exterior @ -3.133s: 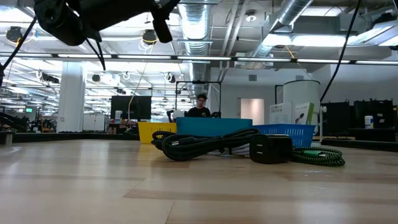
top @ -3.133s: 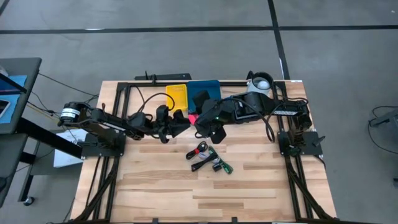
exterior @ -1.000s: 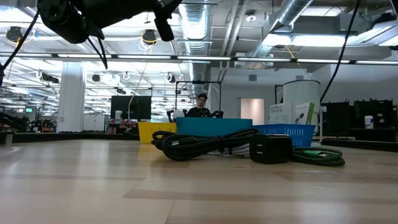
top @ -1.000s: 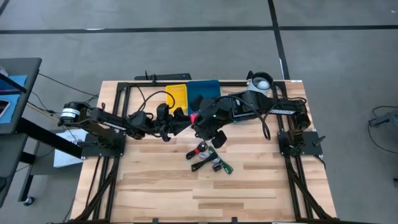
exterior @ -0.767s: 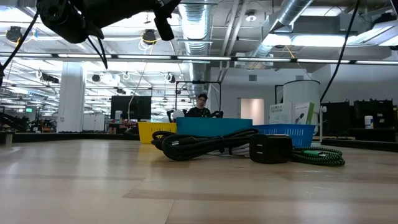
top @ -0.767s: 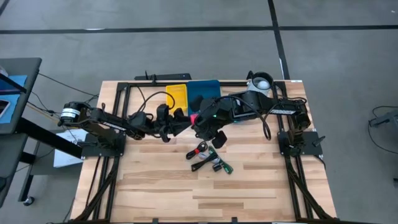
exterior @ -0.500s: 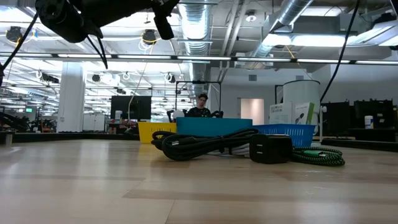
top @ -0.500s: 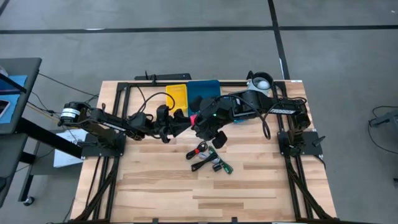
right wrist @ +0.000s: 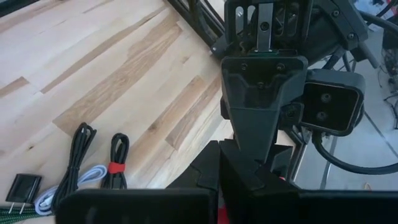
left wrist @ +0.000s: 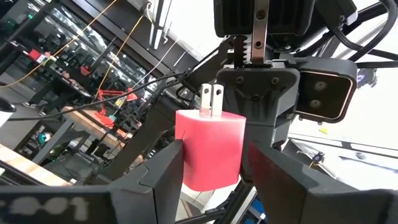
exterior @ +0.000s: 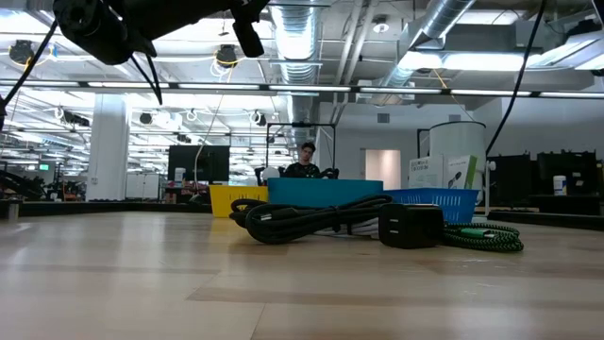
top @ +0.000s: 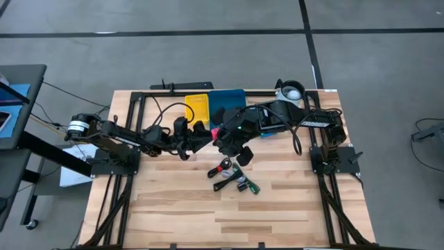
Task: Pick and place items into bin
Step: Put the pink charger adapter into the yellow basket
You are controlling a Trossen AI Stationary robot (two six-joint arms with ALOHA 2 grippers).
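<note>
While both arms meet above the far middle of the tabletop point(top: 173, 208), the left tool point(left wrist: 211, 155) holds a pink plug-in charger point(left wrist: 210, 149) between its two dark fingers point(left wrist: 163, 163), the charger's metal prongs pointing away from the wrist toward the other arm. The right tool point(top: 220, 133) faces it nose to nose, its fingers pressed fully together with nothing between them; in the left wrist view its body fills the space directly behind the charger, and in the high view a spot of pink shows just where the two tools meet.

Behind the left tool, at the far edge of the tabletop, sits a yellow bin point(top: 197, 105), and right beside that bin, behind the right tool, a blue bin point(top: 225, 101). A white cup point(top: 292, 90) stands farther along the far edge, near the right arm's base.

On the near side of both tools, closer to the right one, a small heap of items lies on the wood: a coiled black cable with a red tie point(top: 222, 167), another black cable point(top: 223, 182), a black plug adapter point(exterior: 408, 227) and a green braided cord point(top: 250, 186). These lie apart from both tools and touch neither. In the low view the heap sits in front of the bins, and a person point(exterior: 304, 162) sits in the room beyond the tabletop.
</note>
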